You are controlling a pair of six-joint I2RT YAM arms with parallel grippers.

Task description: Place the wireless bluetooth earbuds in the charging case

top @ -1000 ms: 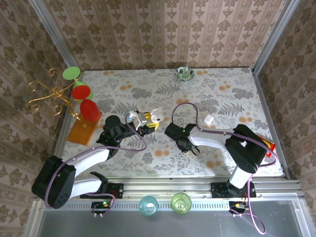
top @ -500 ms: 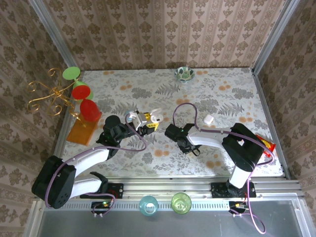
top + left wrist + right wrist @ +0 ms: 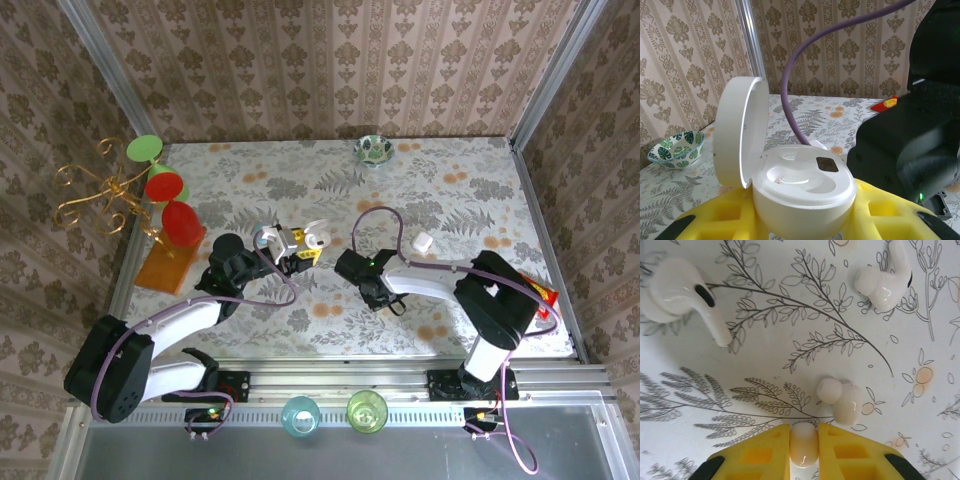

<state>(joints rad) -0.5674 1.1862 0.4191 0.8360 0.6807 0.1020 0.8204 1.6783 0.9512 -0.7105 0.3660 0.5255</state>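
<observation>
My left gripper (image 3: 805, 220) is shut on the base of an open white charging case (image 3: 805, 192), held upright between yellow fingers (image 3: 705, 217). Its lid (image 3: 737, 132) stands hinged up on the left and both wells look empty. From above, this gripper (image 3: 297, 250) and the case (image 3: 315, 232) are at mid-table. My right gripper (image 3: 804, 432) points down at the tablecloth and is shut on a small white earbud (image 3: 804, 452). A second stemless earbud (image 3: 842, 400) lies just ahead to the right. Two stemmed white earbuds (image 3: 682, 292) (image 3: 885, 277) lie farther off.
Another small white case (image 3: 421, 241) lies behind the right arm (image 3: 365, 275). A patterned bowl (image 3: 373, 149) sits at the back edge, coloured glasses on a gold stand (image 3: 160, 185) at the left, and a red packet (image 3: 540, 295) at the right edge.
The right gripper's jaws have closed onto the small white earbud, and its wrist has shifted slightly. The left gripper and the case have not moved.
</observation>
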